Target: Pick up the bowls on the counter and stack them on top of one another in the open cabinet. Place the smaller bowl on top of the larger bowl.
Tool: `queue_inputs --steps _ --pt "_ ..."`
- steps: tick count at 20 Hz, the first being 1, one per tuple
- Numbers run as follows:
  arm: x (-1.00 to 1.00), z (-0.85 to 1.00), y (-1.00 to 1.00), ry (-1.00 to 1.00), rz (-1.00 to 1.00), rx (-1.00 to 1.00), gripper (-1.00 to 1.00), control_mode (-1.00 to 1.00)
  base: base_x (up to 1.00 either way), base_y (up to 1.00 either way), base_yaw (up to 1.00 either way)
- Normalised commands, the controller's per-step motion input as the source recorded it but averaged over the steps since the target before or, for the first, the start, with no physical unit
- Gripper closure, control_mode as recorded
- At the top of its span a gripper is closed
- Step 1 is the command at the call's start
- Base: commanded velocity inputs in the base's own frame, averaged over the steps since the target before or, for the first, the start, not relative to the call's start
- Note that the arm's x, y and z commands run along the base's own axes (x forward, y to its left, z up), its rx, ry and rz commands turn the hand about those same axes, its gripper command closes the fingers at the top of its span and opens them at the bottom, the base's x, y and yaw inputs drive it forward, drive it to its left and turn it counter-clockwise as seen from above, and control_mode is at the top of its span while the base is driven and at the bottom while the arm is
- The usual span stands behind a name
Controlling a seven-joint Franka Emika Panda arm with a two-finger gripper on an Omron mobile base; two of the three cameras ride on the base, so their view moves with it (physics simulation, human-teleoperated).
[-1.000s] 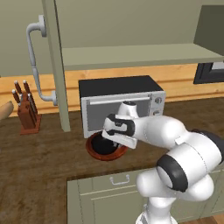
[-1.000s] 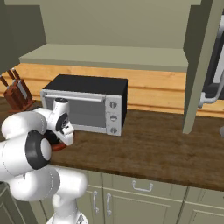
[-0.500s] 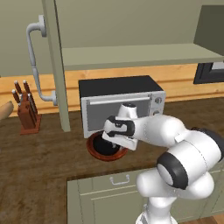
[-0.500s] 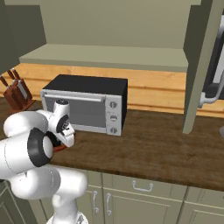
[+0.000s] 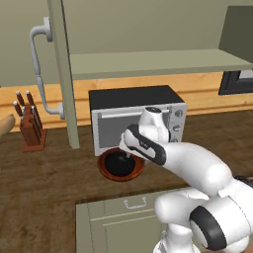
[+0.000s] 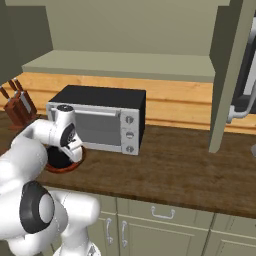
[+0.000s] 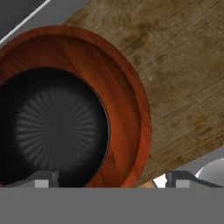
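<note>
Two bowls sit nested on the dark wooden counter (image 5: 44, 178) before the toaster oven (image 5: 136, 116): the small black bowl (image 7: 54, 131) inside the wide reddish wooden bowl (image 7: 127, 92). The gripper (image 7: 109, 178) hovers above, jaws wide apart and empty. Both bowls look rigid, light and smooth, probably slippery, so pinching a rim wall seems best.

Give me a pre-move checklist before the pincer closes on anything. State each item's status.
1. Smaller bowl sits inside the larger bowl: ok, already nested.
2. Both bowls rest on the counter in front of the toaster oven, not in the cabinet: not ok for the goal.
3. Pincer open: ok, tips spread wide.
4. Pincer straddles a bowl rim: cannot tell which rim lies between the tips.
5. Cabinet shelf free for the stack: ok in the part shown.
</note>
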Motion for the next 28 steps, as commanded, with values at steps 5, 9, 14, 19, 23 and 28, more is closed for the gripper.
queue_inputs --steps 5,9,14,19,23,28 --pt "-0.07 0.00 -0.27 0.00 0.00 0.01 -1.00 -1.00 0.00 0.00 0.00" --pt "0.16 -0.05 -0.07 0.00 0.00 0.00 -1.00 -1.00 0.00 0.00 0.00" --pt "0.30 -0.23 -0.01 0.00 0.00 0.00 -1.00 -1.00 0.00 0.00 0.00" --pt "0.34 -0.30 0.00 0.03 0.00 0.00 -1.00 -1.00 0.00 0.00 0.00" --pt "0.28 -0.30 0.00 0.00 0.00 0.00 -1.00 -1.00 0.00 0.00 0.00" --pt "0.24 -0.30 0.04 0.00 0.00 0.00 -1.00 -1.00 0.00 0.00 0.00"
